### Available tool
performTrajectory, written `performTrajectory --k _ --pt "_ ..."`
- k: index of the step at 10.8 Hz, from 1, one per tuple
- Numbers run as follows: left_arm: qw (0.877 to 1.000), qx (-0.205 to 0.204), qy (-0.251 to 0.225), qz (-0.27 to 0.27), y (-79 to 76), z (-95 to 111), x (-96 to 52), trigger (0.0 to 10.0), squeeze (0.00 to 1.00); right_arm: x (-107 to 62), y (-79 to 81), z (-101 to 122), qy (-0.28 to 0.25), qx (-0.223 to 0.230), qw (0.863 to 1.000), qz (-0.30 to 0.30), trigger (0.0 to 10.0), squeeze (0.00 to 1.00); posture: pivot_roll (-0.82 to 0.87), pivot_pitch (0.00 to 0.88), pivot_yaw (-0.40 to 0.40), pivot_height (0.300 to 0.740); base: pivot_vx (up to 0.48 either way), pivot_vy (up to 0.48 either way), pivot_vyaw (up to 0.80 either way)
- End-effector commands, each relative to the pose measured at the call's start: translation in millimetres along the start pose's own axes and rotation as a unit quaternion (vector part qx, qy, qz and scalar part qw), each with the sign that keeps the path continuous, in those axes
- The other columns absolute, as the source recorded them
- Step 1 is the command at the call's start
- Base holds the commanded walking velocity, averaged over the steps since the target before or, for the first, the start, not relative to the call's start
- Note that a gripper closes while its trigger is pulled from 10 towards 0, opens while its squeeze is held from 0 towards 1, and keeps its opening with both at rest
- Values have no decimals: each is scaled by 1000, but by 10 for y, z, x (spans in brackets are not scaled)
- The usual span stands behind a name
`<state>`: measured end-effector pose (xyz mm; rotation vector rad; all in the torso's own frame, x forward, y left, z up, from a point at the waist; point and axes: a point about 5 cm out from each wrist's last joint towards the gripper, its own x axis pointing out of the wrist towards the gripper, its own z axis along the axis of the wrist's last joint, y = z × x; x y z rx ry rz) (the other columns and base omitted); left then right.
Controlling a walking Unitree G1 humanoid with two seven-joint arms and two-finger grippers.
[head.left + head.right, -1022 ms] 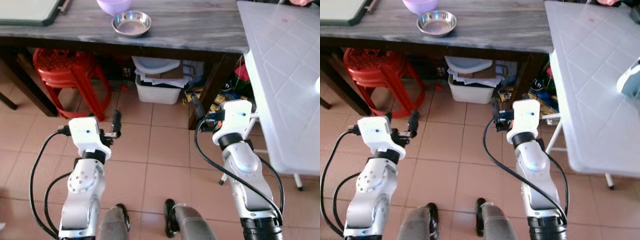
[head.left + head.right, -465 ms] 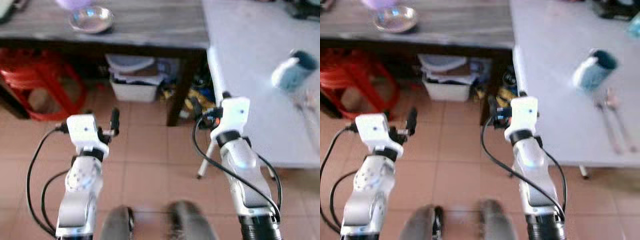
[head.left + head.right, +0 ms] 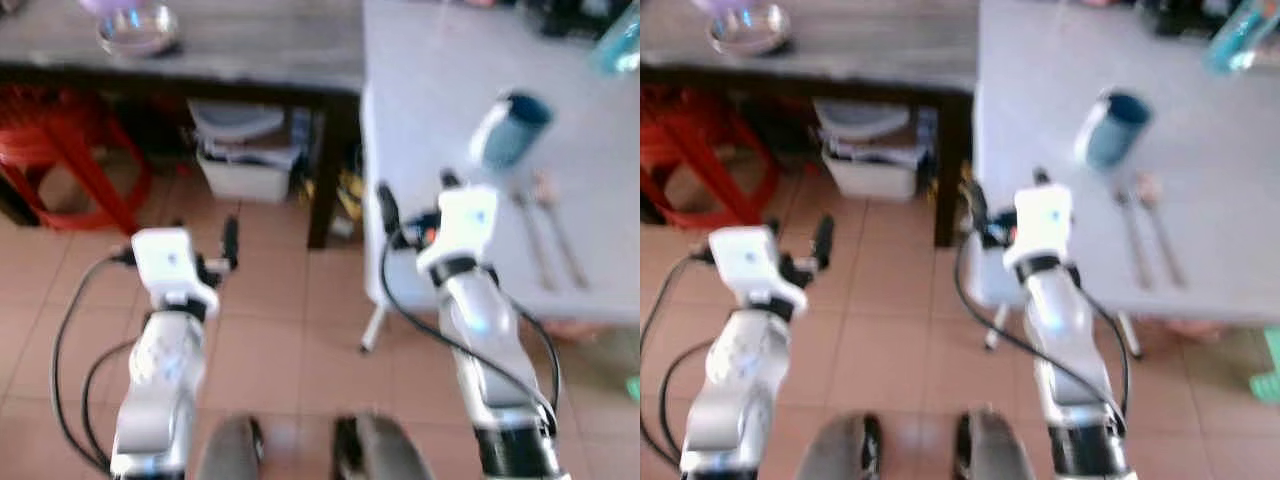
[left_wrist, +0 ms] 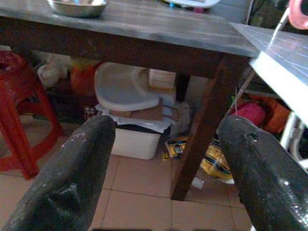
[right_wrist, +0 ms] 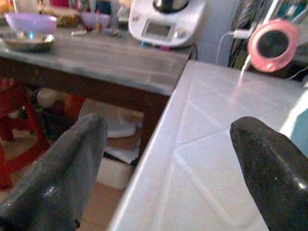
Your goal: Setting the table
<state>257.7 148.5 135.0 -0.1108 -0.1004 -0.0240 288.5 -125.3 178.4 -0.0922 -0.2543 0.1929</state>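
A: What makes up each arm?
B: A silver jointed shell topped by a white boxy wrist block, left arm (image 3: pixel 160 370) and right arm (image 3: pixel 487 340) alike, with looping black cables alongside.
A: And the fingers?
B: Long, black, matte, rounded at the tips (image 4: pixel 72 178); faint scuffs show.

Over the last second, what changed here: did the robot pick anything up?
No. The camera swung right, bringing the white plastic table with its blue cup and two spoons into view; the things themselves did not move. The left gripper and right gripper stayed open and empty, raised in front. The steel bowl remains on the dark wooden table.
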Motion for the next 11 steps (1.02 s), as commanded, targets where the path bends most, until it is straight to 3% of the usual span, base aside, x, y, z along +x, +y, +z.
performTrajectory --k 1,2,4,5,7,8,9,11 --pt "1000 -4 6 -11 -52 -27 -7 10000 0 -31 -102 -116 32 5 999 -20 10000 0 -26 215 -17 740 0 -356 0" --pt "1000 -3 6 -12 -47 -24 0 10000 0 -25 -97 -111 28 16 999 -15 10000 0 -25 217 -13 740 0 -345 0" --pt "1000 0 8 -15 -50 -26 -11 10000 0 -25 -101 -173 43 -3 998 -37 10000 0 -23 223 -8 740 0 -353 0" --pt "1000 0 9 -16 -63 -31 -18 10000 0 -52 -96 -232 64 62 994 -61 10000 0 -23 224 -6 740 0 0 0" --pt "1000 -12 8 -5 -34 -31 -5 10000 0 -29 -155 -223 63 37 995 -71 10000 0 -23 233 -7 740 0 0 0" --pt "1000 -9 8 -4 -27 -28 3 10000 0 -16 -165 -215 64 51 994 -69 10000 0 -23 233 -7 740 0 0 0" --pt "1000 6 6 -5 -23 -16 11 10000 0 36 -232 -156 52 22 996 -76 10000 0 -20 241 -7 740 0 0 0" --pt "1000 6 9 -8 -23 -9 1 10000 0 160 -319 -152 64 10 995 -75 10000 0 -12 258 1 740 0 0 0"
